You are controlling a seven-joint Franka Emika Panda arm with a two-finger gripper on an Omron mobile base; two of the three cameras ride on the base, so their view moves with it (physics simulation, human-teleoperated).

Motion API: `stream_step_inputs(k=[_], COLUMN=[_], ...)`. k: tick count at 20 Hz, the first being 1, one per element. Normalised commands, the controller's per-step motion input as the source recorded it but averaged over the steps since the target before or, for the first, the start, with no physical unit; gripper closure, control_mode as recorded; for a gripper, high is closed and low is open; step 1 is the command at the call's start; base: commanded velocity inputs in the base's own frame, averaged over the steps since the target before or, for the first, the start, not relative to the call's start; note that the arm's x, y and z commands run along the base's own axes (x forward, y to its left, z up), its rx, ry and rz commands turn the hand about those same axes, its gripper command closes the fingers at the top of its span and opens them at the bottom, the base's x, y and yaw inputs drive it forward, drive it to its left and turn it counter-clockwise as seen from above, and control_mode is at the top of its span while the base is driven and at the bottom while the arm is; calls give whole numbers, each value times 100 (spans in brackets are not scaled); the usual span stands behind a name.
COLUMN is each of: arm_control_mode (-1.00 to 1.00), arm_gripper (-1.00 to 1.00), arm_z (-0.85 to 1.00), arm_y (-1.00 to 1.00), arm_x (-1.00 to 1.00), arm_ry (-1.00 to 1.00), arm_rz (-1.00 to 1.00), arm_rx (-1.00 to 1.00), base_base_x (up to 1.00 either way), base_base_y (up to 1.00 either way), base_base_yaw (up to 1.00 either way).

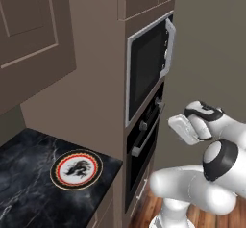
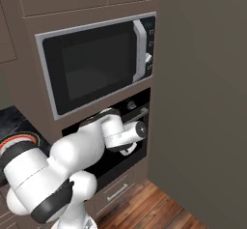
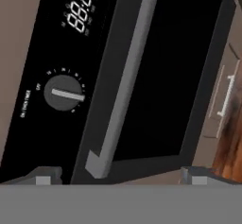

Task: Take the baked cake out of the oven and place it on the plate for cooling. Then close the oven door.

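The oven (image 1: 144,140) is the black unit under the microwave, and its oven door (image 3: 165,72) of dark glass is shut. The door's silver bar handle (image 3: 125,81) runs slantwise through the hand view, beside a round knob (image 3: 64,93) and a small display (image 3: 80,10). My gripper (image 3: 120,176) is open, close in front of the door, with the end of the handle still beyond its fingertips (image 3: 45,176) and nothing held. The plate (image 1: 77,169), red-and-gold rimmed with a black dragon figure, lies bare on the dark marble counter (image 1: 24,174). The baked cake is hidden.
A silver-framed microwave (image 2: 96,64) sits directly above the oven. A brown drawer with a bar handle (image 3: 226,95) is below it, over wood floor (image 2: 154,208). A plain wall (image 2: 207,102) stands to the right. My arm (image 2: 106,136) crosses in front of the oven.
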Motion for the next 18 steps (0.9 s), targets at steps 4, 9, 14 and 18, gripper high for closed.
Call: stream_step_inputs(k=[4, 9, 14, 18], arm_control_mode=[-100, -100, -100, -100], arm_gripper=[-100, -100, -100, -100], arm_z=[-46, -42, -35, -31], arm_y=[62, 60, 36, 27], arm_x=[19, 26, 14, 1], arm_ry=[0, 0, 0, 0], arm_rz=[-11, -10, -8, -5], arm_rx=[8, 7, 8, 10], base_base_x=[0, 0, 0, 0], base_base_y=[0, 0, 0, 0], base_base_yaw=[0, 0, 0, 0])
